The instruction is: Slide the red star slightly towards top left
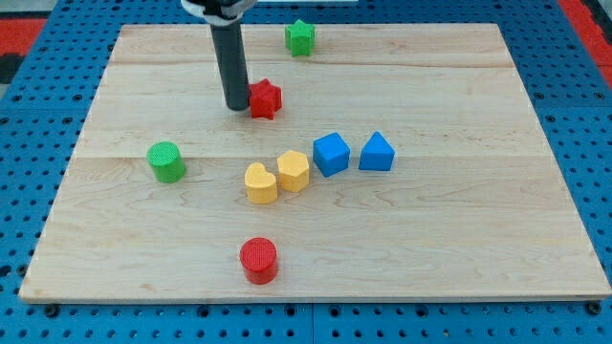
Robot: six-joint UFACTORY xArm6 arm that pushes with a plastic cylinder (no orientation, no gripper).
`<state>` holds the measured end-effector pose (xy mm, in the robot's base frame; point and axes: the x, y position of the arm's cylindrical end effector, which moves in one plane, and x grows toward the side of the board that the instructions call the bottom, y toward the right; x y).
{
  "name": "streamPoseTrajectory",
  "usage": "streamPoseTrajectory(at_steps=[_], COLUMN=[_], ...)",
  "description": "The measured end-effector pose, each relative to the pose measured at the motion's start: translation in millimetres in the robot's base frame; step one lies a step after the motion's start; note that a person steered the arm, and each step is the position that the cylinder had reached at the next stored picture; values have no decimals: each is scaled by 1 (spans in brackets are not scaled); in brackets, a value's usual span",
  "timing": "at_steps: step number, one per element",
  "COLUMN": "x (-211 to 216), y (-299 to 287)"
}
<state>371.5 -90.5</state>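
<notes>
The red star (265, 98) lies on the wooden board (478, 191) in its upper middle part. My tip (236, 107) rests on the board right at the star's left side, touching it or nearly so. The dark rod rises from there to the view's top edge.
A green star (300, 37) sits near the board's top edge. A green cylinder (166, 161) is at the left. Two yellow blocks (261, 182) (294, 171) and two blue blocks (331, 153) (377, 152) line the middle. A red cylinder (258, 260) is near the bottom.
</notes>
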Motion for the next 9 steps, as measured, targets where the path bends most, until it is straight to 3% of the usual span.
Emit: streamPoseTrajectory(at_steps=[1,2,7,9], x=[40,38,-78,-22], y=[0,45,13,-46])
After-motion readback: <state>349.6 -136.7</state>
